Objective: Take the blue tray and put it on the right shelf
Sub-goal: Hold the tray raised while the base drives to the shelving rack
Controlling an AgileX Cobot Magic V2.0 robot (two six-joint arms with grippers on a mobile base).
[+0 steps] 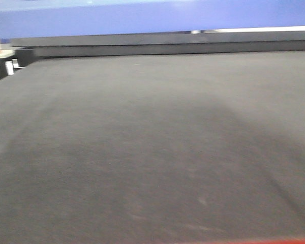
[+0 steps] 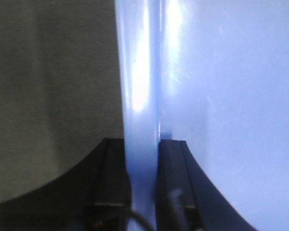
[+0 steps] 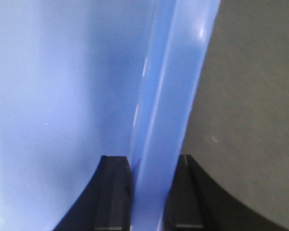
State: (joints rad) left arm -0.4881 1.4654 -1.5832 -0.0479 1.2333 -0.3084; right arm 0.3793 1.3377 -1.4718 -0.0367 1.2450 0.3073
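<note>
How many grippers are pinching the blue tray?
2. The left gripper is shut on one rim of the glossy light-blue plastic tray; the right gripper is shut on another rim. The front view shows neither.

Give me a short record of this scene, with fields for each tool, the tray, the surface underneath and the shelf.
left tool: shut on one rim of the blue tray, a finger on each side
right tool: shut on the tray's other rim, same way
tray: held between both tools
surface: dark grey mat
right shelf: only a thin red strip of its edge in view
</note>
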